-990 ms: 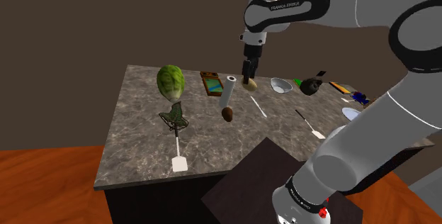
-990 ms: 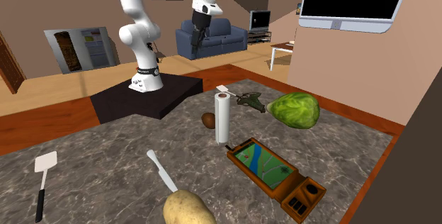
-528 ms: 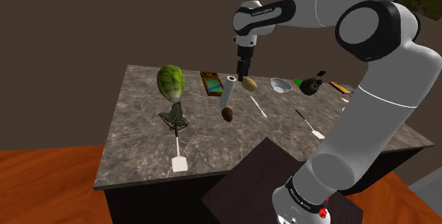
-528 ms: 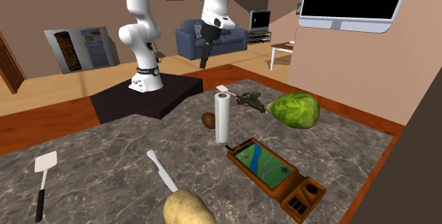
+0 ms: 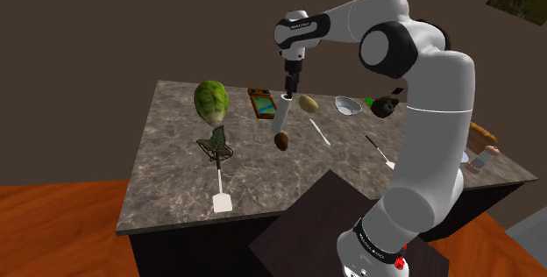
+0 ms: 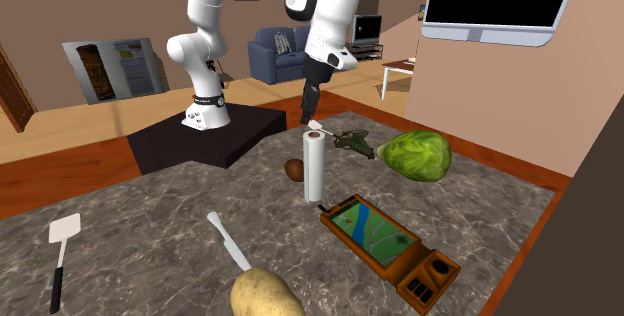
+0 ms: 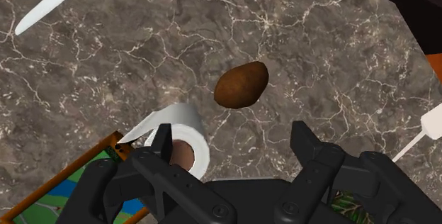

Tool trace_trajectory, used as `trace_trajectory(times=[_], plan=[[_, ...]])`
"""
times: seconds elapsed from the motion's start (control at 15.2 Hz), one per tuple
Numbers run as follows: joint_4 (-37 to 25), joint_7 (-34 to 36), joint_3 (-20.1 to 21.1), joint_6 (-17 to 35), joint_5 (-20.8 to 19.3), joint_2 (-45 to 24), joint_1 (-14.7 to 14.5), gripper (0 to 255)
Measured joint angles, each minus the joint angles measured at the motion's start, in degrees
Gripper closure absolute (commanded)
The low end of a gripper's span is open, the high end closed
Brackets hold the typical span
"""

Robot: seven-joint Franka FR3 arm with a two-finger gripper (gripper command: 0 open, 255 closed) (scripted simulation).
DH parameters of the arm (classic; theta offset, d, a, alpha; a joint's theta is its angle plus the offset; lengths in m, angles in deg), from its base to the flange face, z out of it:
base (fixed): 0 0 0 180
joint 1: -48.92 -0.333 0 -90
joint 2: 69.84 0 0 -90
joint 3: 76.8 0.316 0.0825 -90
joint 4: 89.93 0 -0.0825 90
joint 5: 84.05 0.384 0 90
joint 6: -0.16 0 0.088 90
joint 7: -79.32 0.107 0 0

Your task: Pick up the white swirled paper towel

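The paper towel [image 5: 282,115] is a white roll standing upright on the marble counter [image 5: 175,170], next to a brown oval item [image 5: 281,141]. My gripper [image 5: 289,87] hangs just above the roll's top, pointing down. In the second exterior view the gripper [image 6: 308,114] sits behind and above the roll [image 6: 314,166]. From the wrist, the gripper [image 7: 234,144] is open, and the roll [image 7: 190,122] lies below its one finger [image 7: 161,143], not centred between the two. Nothing is held.
On the counter: a green lettuce head [image 5: 211,102], a wooden tray-like device [image 5: 261,102], a potato [image 5: 309,103], a white knife [image 5: 319,131], a bowl [image 5: 348,105], a dark green utensil [image 5: 215,146] and a white spatula [image 5: 221,189]. The counter's near edge borders the dark stand [image 5: 333,223].
The gripper has swung toward the shoulder view's left, from above the potato to just over the paper towel roll. The arm's elbow has folded in closer. The objects stay put.
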Motion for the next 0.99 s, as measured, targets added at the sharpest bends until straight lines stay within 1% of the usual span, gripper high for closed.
trace_trajectory(times=[0.2, 0.26, 0.53, 0.79, 0.86, 0.99], plan=[[-10.8, -2.4, 0.4, -2.9, 0.7, -8.1, 1.7, 0], [-12.3, -2.8, 0.5, -2.9, 0.8, -9.6, 2.0, 0], [-13.0, -3.3, 0.6, -1.3, 1.0, -12.0, 2.5, 0], [-11.8, -3.2, 0.7, 0.7, 1.1, -12.8, 2.6, 0], [-11.8, -3.1, 0.7, 0.8, 1.1, -12.9, 2.6, 255], [-11.8, -3.1, 0.7, 0.9, 1.2, -13.0, 2.6, 255]])
